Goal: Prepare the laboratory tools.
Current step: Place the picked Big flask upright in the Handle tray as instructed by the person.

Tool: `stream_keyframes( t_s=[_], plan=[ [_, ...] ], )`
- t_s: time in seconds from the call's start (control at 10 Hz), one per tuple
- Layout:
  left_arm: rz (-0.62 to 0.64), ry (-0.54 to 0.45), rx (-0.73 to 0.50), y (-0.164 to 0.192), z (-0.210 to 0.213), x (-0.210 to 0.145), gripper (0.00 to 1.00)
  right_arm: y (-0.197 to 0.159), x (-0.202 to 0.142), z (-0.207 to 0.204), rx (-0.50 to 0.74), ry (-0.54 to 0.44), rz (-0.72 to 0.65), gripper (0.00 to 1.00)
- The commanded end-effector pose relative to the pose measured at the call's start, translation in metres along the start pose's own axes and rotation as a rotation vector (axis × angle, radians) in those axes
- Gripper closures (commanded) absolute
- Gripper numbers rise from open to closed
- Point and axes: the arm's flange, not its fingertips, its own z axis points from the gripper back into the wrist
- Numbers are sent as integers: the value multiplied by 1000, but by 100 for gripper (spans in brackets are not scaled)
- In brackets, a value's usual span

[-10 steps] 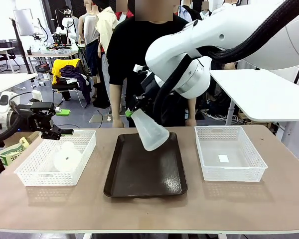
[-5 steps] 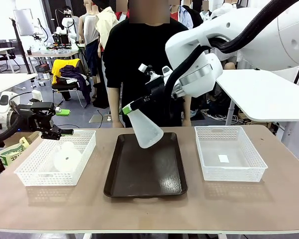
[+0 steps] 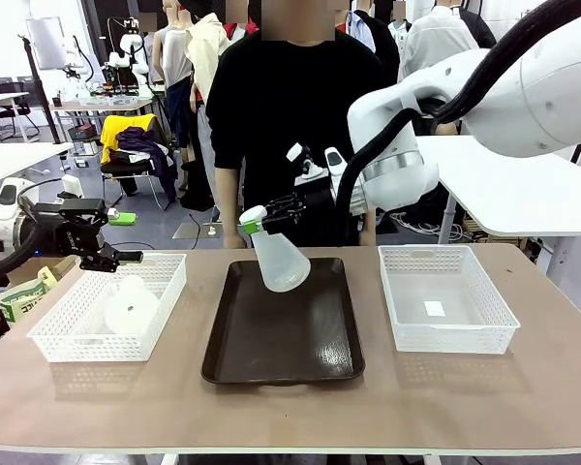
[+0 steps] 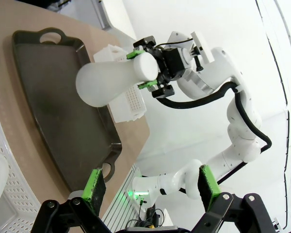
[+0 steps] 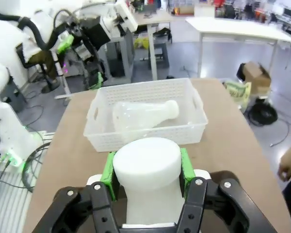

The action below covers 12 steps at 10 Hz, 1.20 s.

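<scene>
**A:** Start nearest the camera. What sits on the surface (image 3: 290, 412)?

**B:** A dark brown tray (image 3: 281, 339) lies in the middle, with a white mesh basket on either side. The right basket (image 3: 455, 339) has a small white square on its floor. The left basket (image 3: 87, 347) holds the lying flask (image 3: 131, 305), frosted white and resting on its side.

**A:** And the left end effector (image 3: 126, 257)?

**B:** It hangs over the far edge of that basket, apart from the flask. Its wrist view shows the two green pads (image 4: 94, 189) spread wide with nothing between them, so it is open and empty.

**A:** Farther in, where is the other one?

**B:** The held flask (image 3: 276, 257) is over the far half of the tray. It is tilted, with the wide base lower and the neck up toward the robot's left. The right end effector (image 3: 257, 221) is clamped on the neck, a green pad pressed against each side just under the mouth. The right wrist view shows that clearly.

**A:** Does the base touch the tray?

**B:** It looks clear of it, but I can't tell for certain.

**A:** And beyond that?

**B:** A person (image 3: 281, 116) in a black top stands at the far edge of the surface, right behind the tray. The white right arm crosses in front of them from the right.
</scene>
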Motion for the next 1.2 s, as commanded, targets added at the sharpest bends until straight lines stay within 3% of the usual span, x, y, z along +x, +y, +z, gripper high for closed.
stream_keyframes(
  t_s=[0.0,0.7,1.1],
  plan=[
    [-5,2,-1,-2,2,0,0,3,-14,-11,-70,-76,44,100],
    [-5,2,-1,-2,2,0,0,-21,-49,-14,-103,-281,-26,100],
    [-5,2,-1,-2,2,0,0,-33,-67,-6,-123,-296,-76,100]
  ],
)
